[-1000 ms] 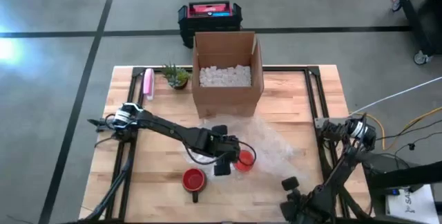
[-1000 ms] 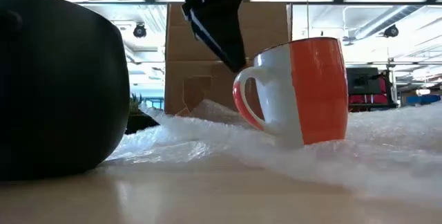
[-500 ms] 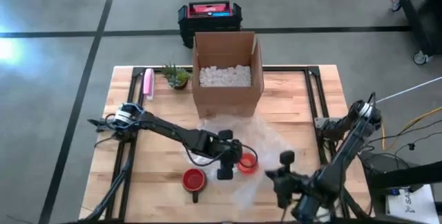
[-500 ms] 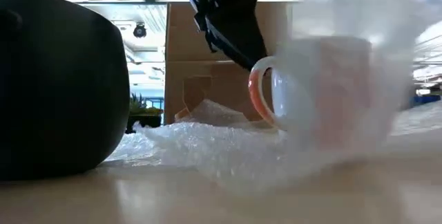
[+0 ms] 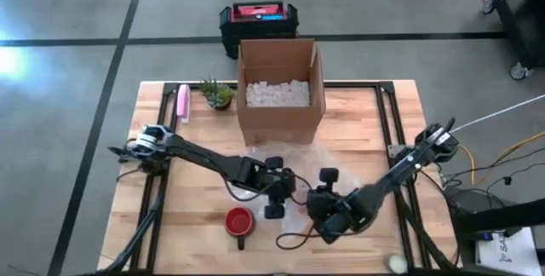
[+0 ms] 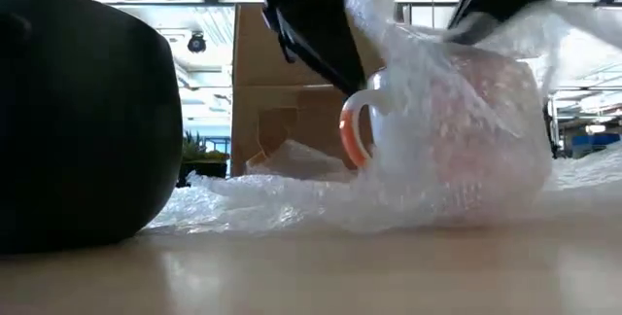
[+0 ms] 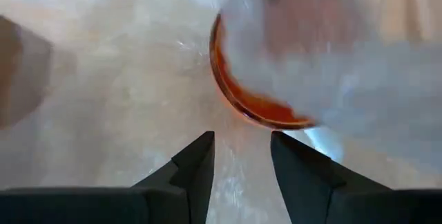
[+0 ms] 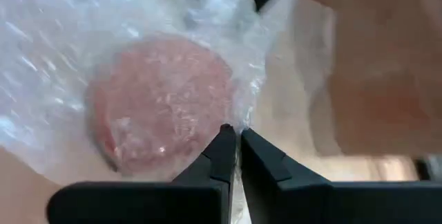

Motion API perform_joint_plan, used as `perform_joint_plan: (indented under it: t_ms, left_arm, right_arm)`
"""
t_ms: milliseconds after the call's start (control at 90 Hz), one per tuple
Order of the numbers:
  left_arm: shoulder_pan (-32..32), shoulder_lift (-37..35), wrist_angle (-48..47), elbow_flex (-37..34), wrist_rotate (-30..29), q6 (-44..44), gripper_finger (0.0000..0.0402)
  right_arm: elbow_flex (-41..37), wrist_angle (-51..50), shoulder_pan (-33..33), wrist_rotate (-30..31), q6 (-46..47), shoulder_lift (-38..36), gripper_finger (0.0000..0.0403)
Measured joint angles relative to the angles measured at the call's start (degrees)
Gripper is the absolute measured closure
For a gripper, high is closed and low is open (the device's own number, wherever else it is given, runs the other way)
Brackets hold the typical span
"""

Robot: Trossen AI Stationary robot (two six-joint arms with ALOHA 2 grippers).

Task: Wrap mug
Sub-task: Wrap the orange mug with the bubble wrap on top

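While the orange mug (image 6: 457,130) stands upright near the middle of the wooden table (image 5: 387,123), toward its front edge, a sheet of bubble wrap (image 6: 292,208) is draped over its top and side, leaving the handle bare. The right gripper (image 8: 233,141) pinches an edge of the wrap just above the mug, fingers closed together. The left gripper (image 7: 242,151) hovers beside the handle, fingers slightly parted and empty. A second red mug (image 5: 239,223) sits nearer the front edge; a cardboard box (image 5: 279,89) stands at the back.

Probably a workshop or lab: grey taped floor (image 5: 68,71); ceiling strip lights (image 6: 194,0); wheeled cart (image 5: 521,20)
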Motion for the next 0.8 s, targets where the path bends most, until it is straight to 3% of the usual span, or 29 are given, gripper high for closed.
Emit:
perform_joint_plan:
  t_ms: [167,300,544,800]
  left_arm:
    - [-0.71,-4.09,0.26,-0.04,-1.55,-1.23,0.0272]
    - [-1.09,-4.43,7.57,-2.10,-0.38,-0.91,0.0272]
    - [-0.57,-1.01,29.90,-12.30,3.06,-1.52,0.0289]
    - [0.36,1.28,36.83,-15.92,3.05,-2.51,0.0324]
  right_arm:
    - [-0.46,1.37,-1.26,-3.28,-1.05,0.01,0.0401]
    - [-1.59,3.94,-2.23,-5.04,-1.40,0.04,0.0401]
    - [-4.09,7.93,-2.91,-8.80,-1.36,0.04,0.0401]
    - [-2.01,7.61,-2.99,-10.12,-4.08,-0.25,0.0401]
